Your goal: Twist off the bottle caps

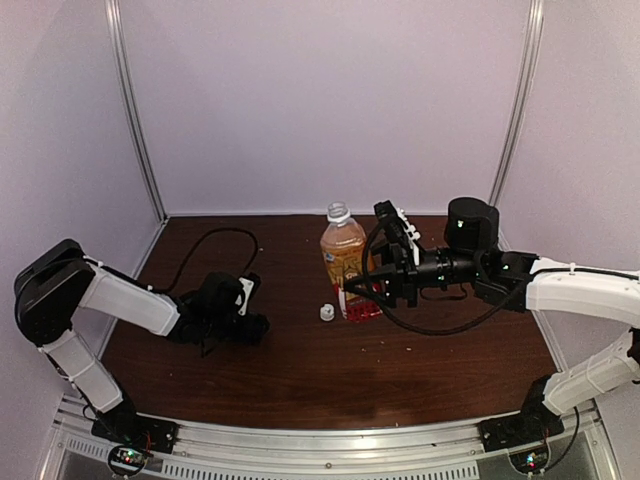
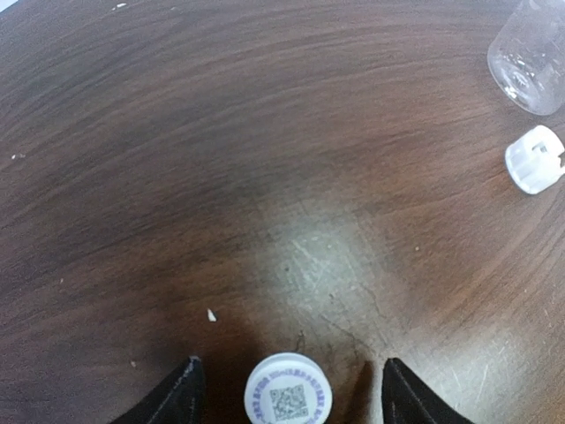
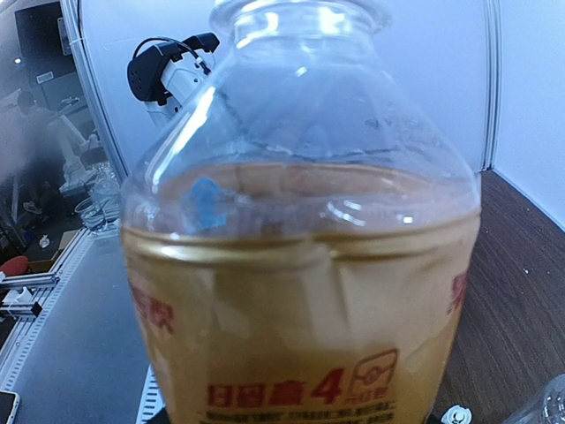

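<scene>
White QR-coded cap (image 2: 288, 399) lies at bottom centre between released jaws of left gripper (image 2: 290, 367); right gripper (image 1: 362, 290) grasps the amber bottle (image 1: 343, 252).

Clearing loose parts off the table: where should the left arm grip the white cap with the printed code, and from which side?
Grip the cap by its round side wall, across the diameter, coming straight down. It lies flat on the table, printed face up, so only the rim offers opposing surfaces. The open left gripper straddles it.
</scene>
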You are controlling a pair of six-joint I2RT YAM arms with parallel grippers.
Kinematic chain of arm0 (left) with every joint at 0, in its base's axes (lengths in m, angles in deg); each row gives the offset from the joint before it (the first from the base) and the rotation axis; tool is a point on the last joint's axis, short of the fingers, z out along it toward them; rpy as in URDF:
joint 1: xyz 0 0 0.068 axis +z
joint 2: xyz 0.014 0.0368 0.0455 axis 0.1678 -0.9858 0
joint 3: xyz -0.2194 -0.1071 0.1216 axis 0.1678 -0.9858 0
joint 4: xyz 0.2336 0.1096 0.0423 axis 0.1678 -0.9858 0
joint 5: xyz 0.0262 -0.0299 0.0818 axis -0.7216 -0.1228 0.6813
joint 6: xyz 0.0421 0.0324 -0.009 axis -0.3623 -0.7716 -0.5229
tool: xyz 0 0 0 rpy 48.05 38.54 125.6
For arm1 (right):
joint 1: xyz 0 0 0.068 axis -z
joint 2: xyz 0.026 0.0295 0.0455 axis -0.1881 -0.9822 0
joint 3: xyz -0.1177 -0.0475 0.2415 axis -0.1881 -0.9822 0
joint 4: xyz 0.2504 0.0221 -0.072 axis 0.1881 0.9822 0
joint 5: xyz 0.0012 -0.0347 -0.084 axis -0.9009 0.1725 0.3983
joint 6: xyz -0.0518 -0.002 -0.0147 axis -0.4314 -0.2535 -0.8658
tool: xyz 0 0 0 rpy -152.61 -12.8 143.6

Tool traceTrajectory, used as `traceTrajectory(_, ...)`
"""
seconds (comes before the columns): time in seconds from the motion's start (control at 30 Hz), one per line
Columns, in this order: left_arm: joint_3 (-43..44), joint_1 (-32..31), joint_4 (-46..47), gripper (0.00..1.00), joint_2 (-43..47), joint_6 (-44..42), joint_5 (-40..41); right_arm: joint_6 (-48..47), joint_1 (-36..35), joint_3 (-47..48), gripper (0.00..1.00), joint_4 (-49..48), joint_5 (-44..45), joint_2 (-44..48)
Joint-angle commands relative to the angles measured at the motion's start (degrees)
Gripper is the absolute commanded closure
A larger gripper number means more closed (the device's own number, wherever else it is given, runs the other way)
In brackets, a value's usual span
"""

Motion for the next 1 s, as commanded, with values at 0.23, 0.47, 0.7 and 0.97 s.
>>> traceTrajectory(0.23, 5.4, 0.6, -13.5, 0.02, 21.4, -3.1, -3.2, -0.7, 0.4, -0.3, 0.70, 0.6, 1.4, 0.6)
traceTrajectory(0.47, 9.8, 0.6, -18.5, 0.02, 32.3, -6.2, -16.5, -1.0, 0.5, 0.5, 0.70, 0.7, 1.2, -0.3)
traceTrajectory(0.7, 14.4, 0.6, -16.8, 0.02, 36.1, -4.5, -29.7, -0.7, 0.5, 1.6, 0.69, 0.5, 0.6, -1.7)
traceTrajectory(0.97, 19.6, 0.5, -13.0, 0.03, 34.5, -2.8, -39.2, -0.2, 0.4, 3.0, 0.69, 0.6, -1.1, -3.2)
